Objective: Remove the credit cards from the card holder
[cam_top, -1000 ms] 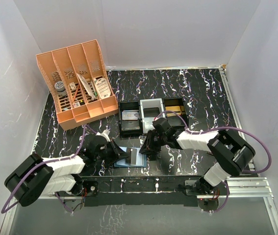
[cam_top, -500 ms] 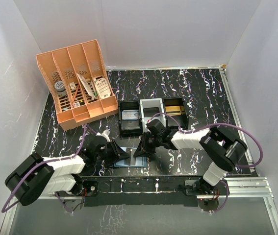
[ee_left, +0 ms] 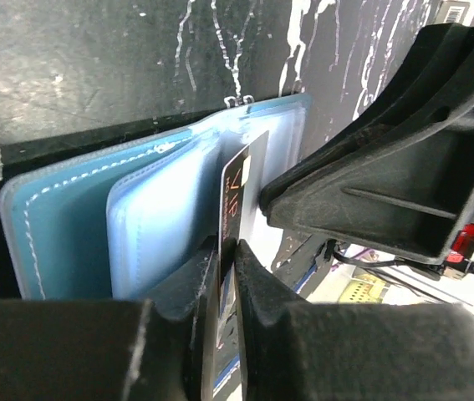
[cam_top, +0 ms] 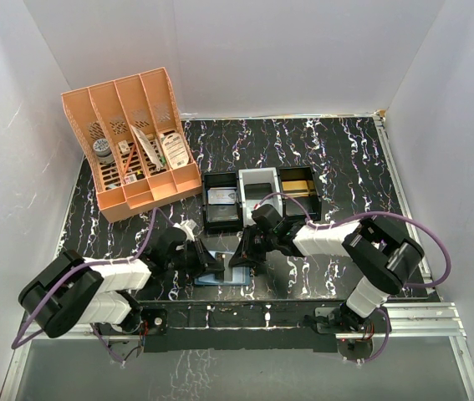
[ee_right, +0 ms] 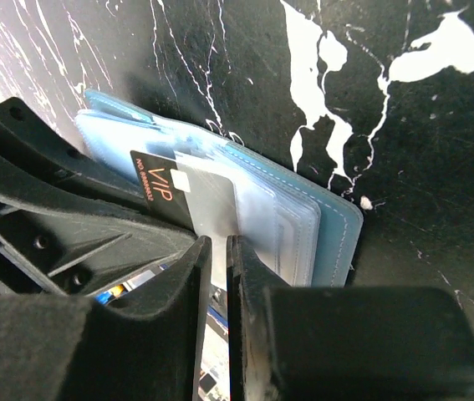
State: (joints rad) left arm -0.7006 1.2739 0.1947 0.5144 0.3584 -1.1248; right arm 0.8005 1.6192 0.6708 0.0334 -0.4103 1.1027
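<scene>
The card holder (ee_left: pixel 61 225) lies open on the black marbled table, teal-blue outside with clear pockets (ee_right: pixel 211 200) inside. One of the credit cards (ee_left: pixel 241 180), black with orange "VIP" lettering (ee_right: pixel 157 177), stands edge-up out of a pocket. My left gripper (ee_left: pixel 229 251) is shut on this card's near edge. My right gripper (ee_right: pixel 218 246) faces it from the other side, shut on a clear pocket sheet of the card holder (ee_right: pixel 337 225). From above, both grippers (cam_top: pixel 213 266) (cam_top: pixel 241 257) meet over the card holder (cam_top: pixel 214 278) near the front edge and hide most of it.
An orange file organizer (cam_top: pixel 132 142) with small items stands at the back left. Three small trays sit just behind the grippers: black (cam_top: pixel 221 205), white (cam_top: pixel 257 188) and black with a yellow insert (cam_top: pixel 299 184). White walls enclose the table.
My right gripper has moved slightly left over the card holder. My left arm has edged right toward it, and the upright card seen earlier is still visible between the grippers from above.
</scene>
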